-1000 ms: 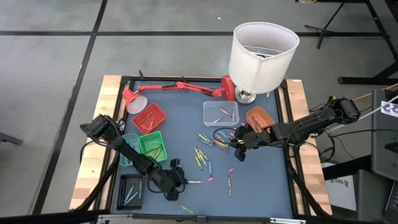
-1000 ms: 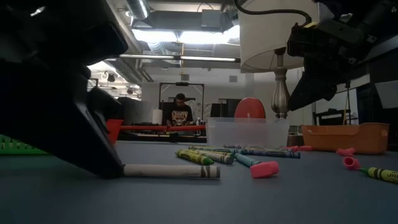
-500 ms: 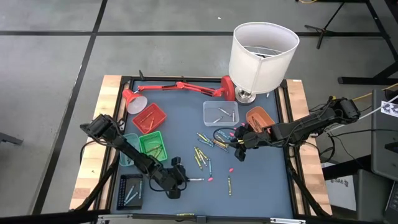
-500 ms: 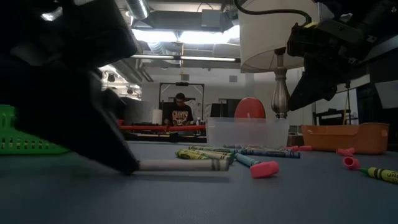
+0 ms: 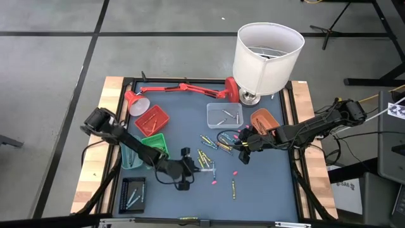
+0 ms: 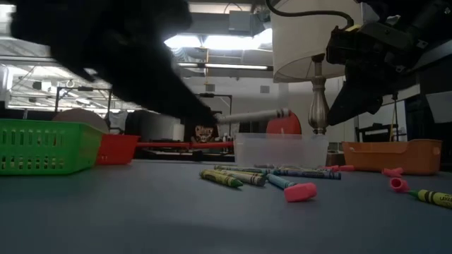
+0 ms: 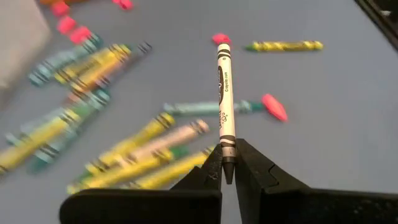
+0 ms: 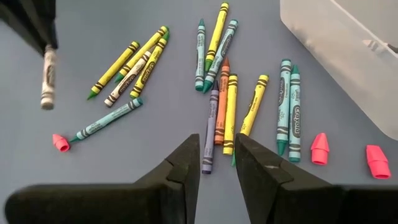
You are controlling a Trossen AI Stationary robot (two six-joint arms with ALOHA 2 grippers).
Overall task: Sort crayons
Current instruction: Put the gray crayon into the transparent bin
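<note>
My left gripper (image 5: 188, 167) is shut on a grey-white crayon (image 7: 224, 93) and holds it above the table near a loose group of yellow and green crayons (image 5: 205, 158). The held crayon also shows in the low view (image 6: 254, 115) and in the right wrist view (image 8: 48, 78). My right gripper (image 8: 215, 163) hovers, slightly open and empty, over a second scatter of crayons (image 8: 224, 106) that lie flat on the blue mat by the clear tray (image 5: 224, 114). My left gripper pinches the crayon's dark pointed end (image 7: 227, 152) between its two fingertips. The crayon sticks out forward, in line with the fingers, which come from the table's left. It is lifted clear of the table, nearly level, with its free end (image 6: 282, 112) a little higher.
Red (image 5: 152, 120), green (image 5: 155, 147) and teal (image 5: 131, 155) trays stand at the left, a black tray (image 5: 131, 192) at the near left, an orange tray (image 5: 264, 120) at the right. A white-shaded lamp (image 5: 266, 54) and a red desk lamp (image 5: 183, 88) stand at the back. Pink bits (image 5: 214, 182) lie on the mat.
My left gripper, shut on the grey-white crayon, has risen from the table and gone toward the far and right edges. The crayon, which lay on the mat with one end in the fingers, is now lifted clear. My right gripper has kept still.
</note>
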